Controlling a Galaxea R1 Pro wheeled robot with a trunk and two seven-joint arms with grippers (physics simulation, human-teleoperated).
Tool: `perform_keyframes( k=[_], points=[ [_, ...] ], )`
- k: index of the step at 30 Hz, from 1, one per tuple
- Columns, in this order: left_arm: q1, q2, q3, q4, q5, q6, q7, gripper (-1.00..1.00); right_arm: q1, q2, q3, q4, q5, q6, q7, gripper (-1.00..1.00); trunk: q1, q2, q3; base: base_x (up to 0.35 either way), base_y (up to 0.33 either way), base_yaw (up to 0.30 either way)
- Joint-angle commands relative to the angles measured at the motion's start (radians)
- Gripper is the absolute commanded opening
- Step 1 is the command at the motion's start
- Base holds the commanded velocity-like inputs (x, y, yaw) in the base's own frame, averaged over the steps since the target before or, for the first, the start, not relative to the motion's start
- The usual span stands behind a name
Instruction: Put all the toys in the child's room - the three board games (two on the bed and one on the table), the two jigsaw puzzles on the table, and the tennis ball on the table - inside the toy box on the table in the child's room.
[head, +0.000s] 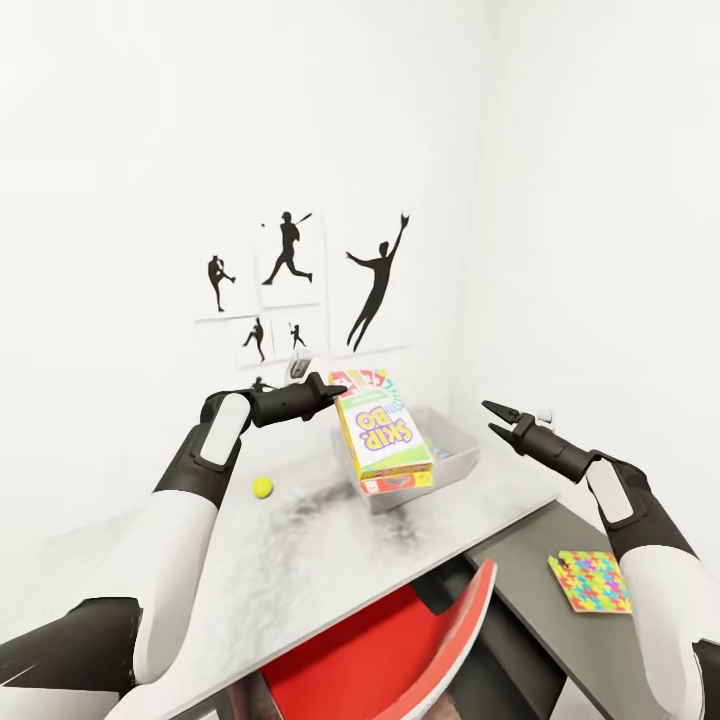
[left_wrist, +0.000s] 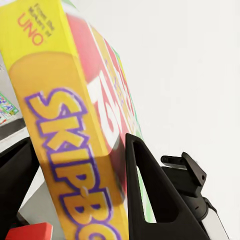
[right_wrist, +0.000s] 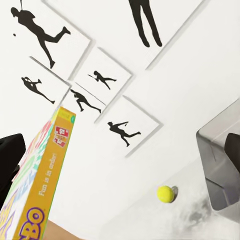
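My left gripper is shut on the top edge of a yellow, green and pink Skip-Bo board game. The game hangs tilted over the near left part of the light grey toy box on the table. In the left wrist view the board game sits between the two dark fingers. The tennis ball lies on the table left of the toy box, and shows in the right wrist view as tennis ball. My right gripper is open and empty, to the right of the toy box. One jigsaw puzzle lies on the lower dark section.
A red chair is tucked under the table's near edge. White walls meet in a corner close behind the toy box, with black sports silhouettes on the left wall. Something printed lies inside the toy box; I cannot make it out.
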Motion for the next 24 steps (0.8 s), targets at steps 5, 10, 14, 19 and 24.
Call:
perform_keyframes(
  k=[5, 10, 14, 19, 24],
  points=[
    [-0.001, -0.001, 0.005, 0.0, -0.005, 0.006, -0.008, -1.0, 0.0, -0.001, -0.002, 0.001, -0.003, 0.007, 0.002, 1.0, 0.001, -0.001, -0.004, 0.251, -0.052, -0.062],
    [0.0, -0.002, 0.005, 0.0, -0.005, 0.008, -0.008, -1.0, 0.0, -0.001, -0.002, 0.001, -0.003, 0.006, 0.003, 1.0, 0.001, -0.001, -0.007, 0.212, -0.208, -0.096],
    [0.0, -0.003, 0.005, 0.0, -0.005, 0.008, -0.008, -1.0, 0.0, -0.001, -0.002, 0.001, -0.004, 0.005, 0.003, 1.0, 0.001, -0.001, -0.008, 0.178, -0.146, -0.02],
    [-0.001, -0.003, 0.004, 0.0, -0.005, 0.007, -0.008, -1.0, 0.0, -0.001, -0.003, 0.001, -0.004, 0.004, 0.002, 1.0, 0.001, -0.001, -0.008, 0.108, -0.034, -0.004],
    [-0.001, -0.003, 0.005, 0.0, -0.005, 0.007, -0.008, -1.0, 0.0, -0.001, -0.003, 0.001, -0.004, 0.004, 0.002, 1.0, 0.001, -0.001, -0.008, 0.227, -0.006, -0.001]
  ],
)
